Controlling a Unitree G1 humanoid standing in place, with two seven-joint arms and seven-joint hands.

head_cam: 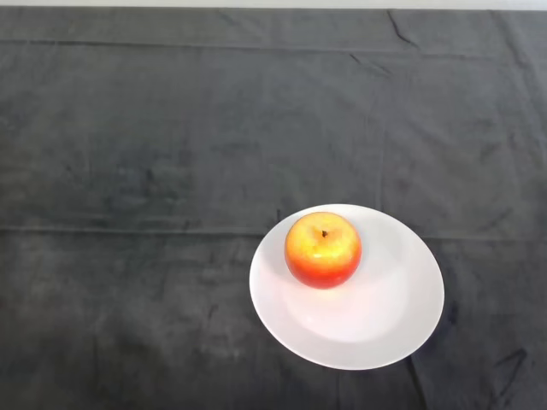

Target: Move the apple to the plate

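A red and yellow apple (322, 249) stands upright, stem up, on a white round plate (385, 316). The apple sits on the plate's left half, toward its far side. The plate lies on the dark cloth at the right of centre, near the front of the table.
The dark cloth (154, 171) covers the whole table, with folds and creases across it. A pale strip of the table's far edge (273, 3) shows at the top.
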